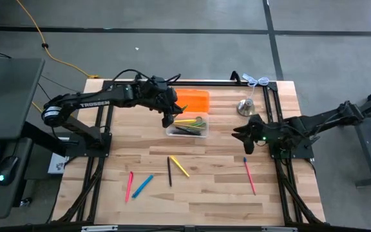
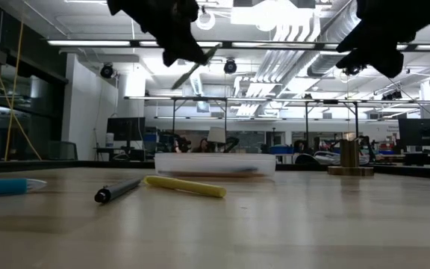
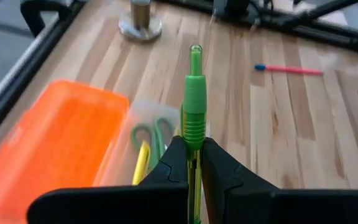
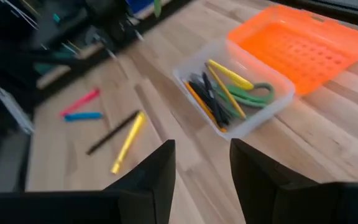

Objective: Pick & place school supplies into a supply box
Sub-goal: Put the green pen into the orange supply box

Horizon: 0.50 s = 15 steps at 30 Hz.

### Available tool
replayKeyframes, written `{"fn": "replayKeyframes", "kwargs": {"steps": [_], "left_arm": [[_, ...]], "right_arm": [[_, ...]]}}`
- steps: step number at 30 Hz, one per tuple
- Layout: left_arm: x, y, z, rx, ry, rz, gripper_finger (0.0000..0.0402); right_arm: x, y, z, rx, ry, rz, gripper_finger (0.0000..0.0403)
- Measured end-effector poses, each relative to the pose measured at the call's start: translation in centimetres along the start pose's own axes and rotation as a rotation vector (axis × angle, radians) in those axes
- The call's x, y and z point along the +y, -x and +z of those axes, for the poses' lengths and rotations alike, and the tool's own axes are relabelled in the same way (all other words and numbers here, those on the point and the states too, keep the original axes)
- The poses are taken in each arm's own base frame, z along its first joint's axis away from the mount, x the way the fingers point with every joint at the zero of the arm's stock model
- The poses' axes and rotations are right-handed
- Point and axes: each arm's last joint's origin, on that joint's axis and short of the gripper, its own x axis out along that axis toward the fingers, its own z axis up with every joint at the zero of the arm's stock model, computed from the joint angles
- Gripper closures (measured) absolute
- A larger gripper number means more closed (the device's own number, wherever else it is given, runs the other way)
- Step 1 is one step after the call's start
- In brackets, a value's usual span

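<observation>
The left gripper clamps a green pen above the clear box; the right gripper hovers near the metal stand, fingers spread and empty.

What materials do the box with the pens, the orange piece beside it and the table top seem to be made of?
Supply box: likely clear glossy plastic; its contents show through the walls.
Orange piece: probably translucent plastic, with a moulded grid pattern.
Table top: wood, apparently butcher-block; pale strips with grain lines, matte finish.
</observation>
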Motion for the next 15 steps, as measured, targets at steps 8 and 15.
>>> {"fn": "replayKeyframes", "kwargs": {"steps": [8, 15], "left_arm": [[0.2, -1.8, -0.5, 0.044, -0.001, -0.007, 0.0357], [0.6, -4.1, -1.5, 0.11, 0.014, -0.032, 0.0357]], "right_arm": [[-2.1, 0.0, -2.3, -0.097, -0.052, 0.088, 0.0274], [-2.7, -0.1, -3.0, -0.108, 0.024, 0.072, 0.0274]]}}
